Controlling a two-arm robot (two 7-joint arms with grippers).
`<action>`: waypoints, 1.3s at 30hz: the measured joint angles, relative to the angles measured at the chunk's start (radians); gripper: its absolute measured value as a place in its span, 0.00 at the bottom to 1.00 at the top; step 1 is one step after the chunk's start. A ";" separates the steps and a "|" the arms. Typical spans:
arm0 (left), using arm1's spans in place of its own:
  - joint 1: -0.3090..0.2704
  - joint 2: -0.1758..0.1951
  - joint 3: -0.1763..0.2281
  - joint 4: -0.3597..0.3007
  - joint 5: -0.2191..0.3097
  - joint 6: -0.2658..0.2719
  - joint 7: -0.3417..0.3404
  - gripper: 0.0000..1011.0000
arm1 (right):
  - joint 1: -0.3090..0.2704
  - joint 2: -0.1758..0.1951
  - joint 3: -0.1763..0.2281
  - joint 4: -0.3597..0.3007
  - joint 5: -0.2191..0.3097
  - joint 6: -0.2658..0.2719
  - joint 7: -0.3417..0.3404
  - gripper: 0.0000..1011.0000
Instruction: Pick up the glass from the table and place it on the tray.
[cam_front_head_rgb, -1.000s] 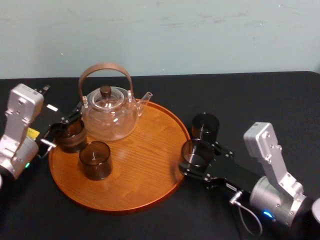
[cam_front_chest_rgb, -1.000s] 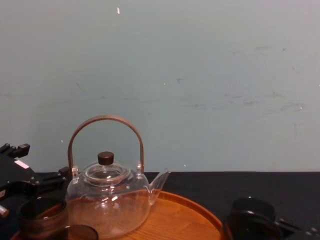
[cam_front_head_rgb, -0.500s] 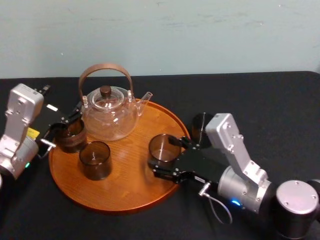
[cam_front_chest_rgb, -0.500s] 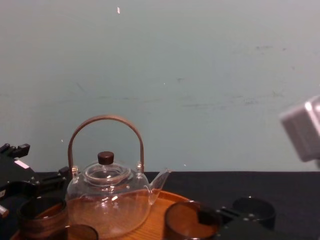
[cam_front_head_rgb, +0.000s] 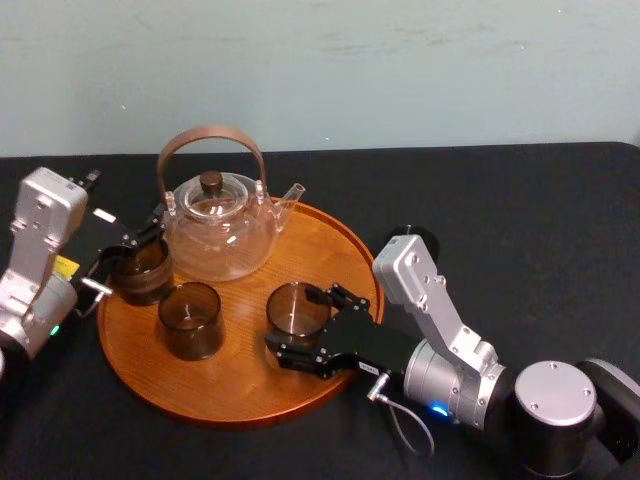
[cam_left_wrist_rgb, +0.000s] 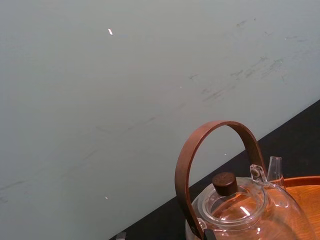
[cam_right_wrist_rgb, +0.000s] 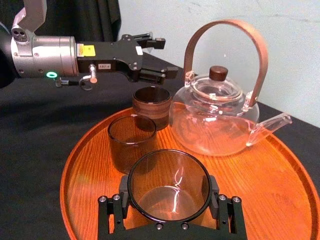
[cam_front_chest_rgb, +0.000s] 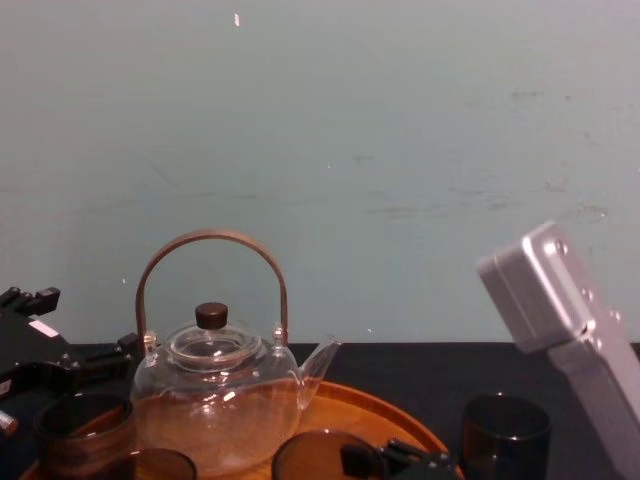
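So, tray (cam_front_head_rgb: 235, 390): round orange-brown wood with a low rim, lying on the black table (cam_front_head_rgb: 520, 210).
teapot (cam_front_head_rgb: 220, 228): standing on the tray's far side with its lid on, brown handle arching over, spout pointing right. The clear body is looking empty.
right gripper (cam_front_head_rgb: 305, 330): reaching in over the tray's near-right part, jaws closed in on the glass (cam_front_head_rgb: 297, 310) from both sides and gripping it.
glass: sitting upright in that grip, inside the tray's rim. Can't tell if its base is touching the wood. It's smoky brown and looking empty, with the bottom showing straight through.
second tumbler (cam_front_head_rgb: 190, 320): standing on the tray left of the glass, near it but apart, also looking empty.
third tumbler (cam_front_head_rgb: 140, 270): standing at the tray's left edge, just beside the teapot.
left gripper (cam_right_wrist_rgb: 167, 57): idling at that left edge with its fingers spread, right by the third tumbler. Can't tell if it's touching it.
fourth tumbler (cam_front_chest_rgb: 505, 430): sitting off the tray on the table, to the right, beside the right arm.
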 joint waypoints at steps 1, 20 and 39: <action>0.000 0.000 0.000 0.000 0.000 0.000 0.000 0.99 | 0.000 0.000 -0.001 0.002 0.000 0.001 0.000 0.89; 0.000 0.000 0.000 0.000 0.000 0.000 0.000 0.99 | 0.003 -0.007 -0.016 0.045 0.012 0.015 0.000 0.89; 0.000 0.000 0.000 0.000 0.000 0.000 0.000 0.99 | 0.006 -0.007 -0.022 0.050 0.004 0.020 -0.002 0.94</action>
